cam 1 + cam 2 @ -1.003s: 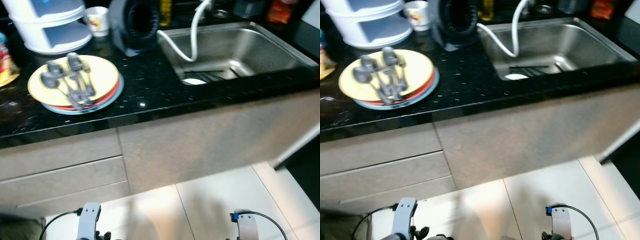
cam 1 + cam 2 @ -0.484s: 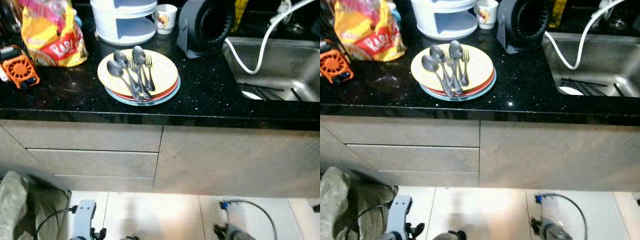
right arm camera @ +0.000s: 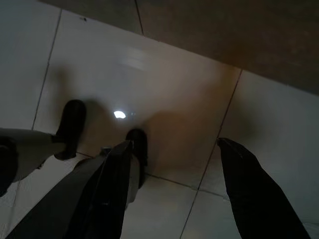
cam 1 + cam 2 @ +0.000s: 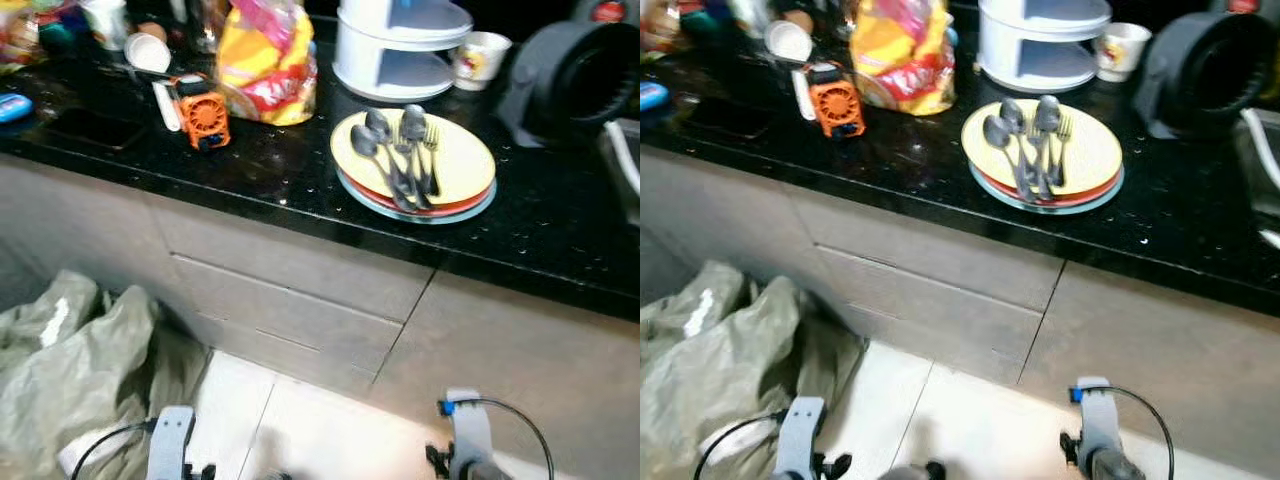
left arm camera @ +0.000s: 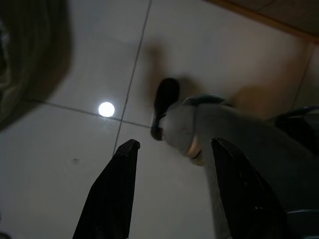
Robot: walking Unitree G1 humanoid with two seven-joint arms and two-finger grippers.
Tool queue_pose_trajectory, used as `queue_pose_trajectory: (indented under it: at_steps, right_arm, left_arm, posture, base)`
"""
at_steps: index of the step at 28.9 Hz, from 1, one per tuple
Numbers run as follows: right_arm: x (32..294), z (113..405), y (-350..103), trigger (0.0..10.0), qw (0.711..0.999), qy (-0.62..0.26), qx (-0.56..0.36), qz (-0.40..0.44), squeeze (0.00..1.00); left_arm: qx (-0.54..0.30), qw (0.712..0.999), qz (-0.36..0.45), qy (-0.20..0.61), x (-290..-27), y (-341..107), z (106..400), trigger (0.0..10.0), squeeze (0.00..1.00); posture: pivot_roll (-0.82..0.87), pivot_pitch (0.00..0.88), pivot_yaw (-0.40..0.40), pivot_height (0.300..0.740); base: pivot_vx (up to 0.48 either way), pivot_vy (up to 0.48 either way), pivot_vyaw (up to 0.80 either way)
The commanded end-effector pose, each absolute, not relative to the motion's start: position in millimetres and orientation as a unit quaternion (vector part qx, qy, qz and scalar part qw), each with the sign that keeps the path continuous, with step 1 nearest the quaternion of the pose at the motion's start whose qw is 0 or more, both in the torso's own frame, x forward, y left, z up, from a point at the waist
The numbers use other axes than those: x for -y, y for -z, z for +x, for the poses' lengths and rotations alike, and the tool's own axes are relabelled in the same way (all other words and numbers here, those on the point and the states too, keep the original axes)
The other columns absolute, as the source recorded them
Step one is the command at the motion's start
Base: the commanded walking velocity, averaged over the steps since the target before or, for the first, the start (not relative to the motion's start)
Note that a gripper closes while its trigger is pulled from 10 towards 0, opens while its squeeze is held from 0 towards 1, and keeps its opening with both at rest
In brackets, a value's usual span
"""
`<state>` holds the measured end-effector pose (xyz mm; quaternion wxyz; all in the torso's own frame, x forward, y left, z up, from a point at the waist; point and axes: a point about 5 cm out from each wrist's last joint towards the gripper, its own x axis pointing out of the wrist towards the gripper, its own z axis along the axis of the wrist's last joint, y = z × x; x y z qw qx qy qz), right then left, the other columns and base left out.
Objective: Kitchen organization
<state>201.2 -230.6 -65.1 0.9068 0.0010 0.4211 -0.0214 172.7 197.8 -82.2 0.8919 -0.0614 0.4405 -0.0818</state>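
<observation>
A stack of plates (image 4: 455, 170), yellow on top of red and blue ones, sits on the black counter (image 4: 270, 170). Several spoons (image 4: 385, 160) and a fork (image 4: 432, 150) lie across the top plate. Both arms hang down by the floor, well below the counter. In the left wrist view my left gripper (image 5: 172, 149) is open over pale floor tiles, with nothing between its fingers. My right gripper (image 3: 174, 149) is open as well, empty, over the tiles beside the cabinet base.
On the counter stand a white tiered container (image 4: 400, 45), a small cup (image 4: 478, 58), a yellow snack bag (image 4: 262, 60), an orange gadget (image 4: 203, 115) and a dark round appliance (image 4: 575, 75). Drawers (image 4: 290, 310) front the cabinet. A grey-green crumpled bag (image 4: 70, 370) lies on the floor at left.
The camera has swung left along the counter: the sink has mostly left the picture, the plates have shifted right, and the left end of the counter and the floor bag have come in.
</observation>
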Motion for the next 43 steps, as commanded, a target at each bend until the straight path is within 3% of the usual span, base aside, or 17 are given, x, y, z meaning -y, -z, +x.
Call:
queue_pose_trajectory:
  at_steps: [1,4,5,11,12,13,15,16,17,18,19,25,26,28,43]
  right_arm:
    - [225.0,199.3,66.6,10.0,0.907,-0.002,-0.419,0.042,0.00]
    - [213.8,204.3,63.5,10.0,0.908,-0.065,-0.405,0.083,0.00]
    - [200.7,207.0,59.3,10.0,0.897,-0.160,-0.393,0.120,0.00]
    - [194.4,211.0,49.3,10.0,0.877,-0.262,-0.370,0.159,0.00]
    - [191.5,213.9,41.8,10.0,0.862,-0.316,-0.352,0.182,0.00]
    - [183.4,219.8,21.6,10.0,0.821,-0.429,-0.301,0.227,0.00]
    - [183.4,219.8,21.6,10.0,0.821,-0.429,-0.301,0.227,0.00]
    - [175.2,226.9,-1.0,10.0,0.788,-0.502,-0.240,0.261,0.00]
    - [175.2,226.9,-1.0,10.0,0.788,-0.502,-0.240,0.261,0.00]
    - [168.0,235.1,-22.5,10.0,0.775,-0.537,-0.185,0.277,0.00]
    - [156.4,242.7,-56.9,10.0,0.746,-0.589,-0.104,0.293,0.00]
    - [141.8,250.4,-104.7,10.0,0.712,-0.638,-0.003,0.294,0.00]
    - [134.6,254.0,-138.0,10.0,0.686,-0.662,0.062,0.295,0.00]
    - [132.1,257.0,-152.1,10.0,0.679,-0.666,0.088,0.296,0.00]
    - [122.1,271.4,-266.4,10.0,0.689,-0.605,0.279,0.286,0.00]
  left_arm:
    - [-0.442,0.890,-0.058,0.091,-196.1,82.7,171.8,10.0,0.00]
    - [-0.439,0.891,-0.059,0.095,-195.6,82.1,172.9,10.0,0.00]
    - [-0.434,0.893,-0.062,0.100,-194.8,81.0,174.7,10.0,0.00]
    - [-0.427,0.895,-0.065,0.109,-193.6,79.5,177.0,10.0,0.00]
    - [-0.424,0.896,-0.065,0.112,-193.0,78.9,178.1,10.0,0.00]
    - [-0.419,0.898,-0.067,0.118,-191.5,77.7,180.2,10.0,0.00]
    - [-0.419,0.898,-0.067,0.118,-191.5,77.7,180.2,10.0,0.00]
    - [-0.416,0.899,-0.068,0.121,-190.6,77.1,181.4,10.0,0.00]
    - [-0.416,0.899,-0.068,0.121,-190.6,77.1,181.4,10.0,0.00]
    - [-0.416,0.898,-0.068,0.122,-190.1,77.0,181.5,10.0,0.00]
    - [-0.416,0.898,-0.068,0.126,-189.4,76.9,181.8,10.0,0.00]
    - [-0.415,0.898,-0.068,0.129,-189.1,76.7,182.0,10.0,0.00]
    - [-0.415,0.897,-0.069,0.132,-188.9,76.5,182.3,10.0,0.00]
    - [-0.414,0.898,-0.070,0.133,-188.5,76.2,182.9,10.0,0.00]
    - [-0.385,0.910,-0.071,0.134,-189.0,69.8,192.7,10.0,0.00]
  posture:
    - [0.09,0.128,-0.013,0.740]
    - [0.09,0.126,-0.013,0.740]
    - [0.09,0.125,-0.014,0.740]
    - [0.09,0.121,-0.018,0.740]
    - [0.09,0.119,-0.019,0.740]
    - [0.09,0.114,-0.020,0.740]
    - [0.09,0.114,-0.020,0.740]
    - [0.09,0.113,-0.019,0.740]
    - [0.09,0.113,-0.019,0.740]
    - [0.09,0.113,-0.017,0.740]
    - [0.09,0.114,-0.014,0.740]
    - [0.09,0.116,-0.005,0.740]
    - [0.09,0.118,-0.004,0.740]
    - [0.09,0.118,-0.002,0.740]
    - [0.10,0.121,-0.003,0.740]
  base:
    - [0.000,0.000,0.00]
    - [0.000,0.000,0.00]
    - [0.000,0.000,0.00]
    - [0.000,0.000,0.00]
    - [0.000,0.000,0.00]
    - [0.000,0.000,0.00]
    - [0.000,0.000,0.00]
    - [0.000,0.000,0.00]
    - [0.000,0.000,0.00]
    - [0.000,0.000,0.00]
    - [0.000,0.000,0.00]
    - [0.000,0.000,0.00]
    - [0.000,0.000,0.00]
    - [0.000,0.000,0.00]
    - [0.000,0.000,0.00]
